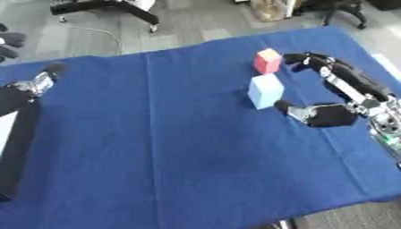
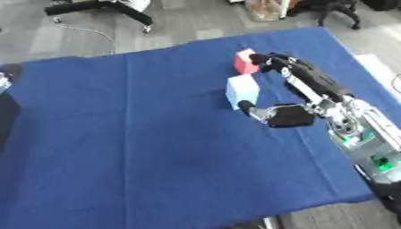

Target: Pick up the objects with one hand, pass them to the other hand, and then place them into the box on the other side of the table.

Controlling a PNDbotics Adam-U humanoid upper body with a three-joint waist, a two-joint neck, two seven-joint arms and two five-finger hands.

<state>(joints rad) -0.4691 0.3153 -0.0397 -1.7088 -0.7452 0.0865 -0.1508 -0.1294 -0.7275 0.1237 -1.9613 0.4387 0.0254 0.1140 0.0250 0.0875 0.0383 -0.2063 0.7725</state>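
A light blue block (image 1: 266, 90) stands on the blue table (image 1: 180, 147), with a red block (image 1: 267, 61) just behind it. My right hand (image 1: 333, 89) lies open around them from the right: its fingers (image 1: 313, 60) reach past the red block's right side and its thumb (image 1: 294, 110) sits just in front of the blue block. The hand holds neither block. My left hand (image 1: 39, 80) is raised over the table's far left edge, fingers up and relaxed. A dark box (image 1: 14, 147) shows at the left edge, partly cut off.
Grey floor, a chair base (image 1: 109, 9) and a cable lie beyond the table's far edge. Wide bare cloth stretches between the blocks and the left side.
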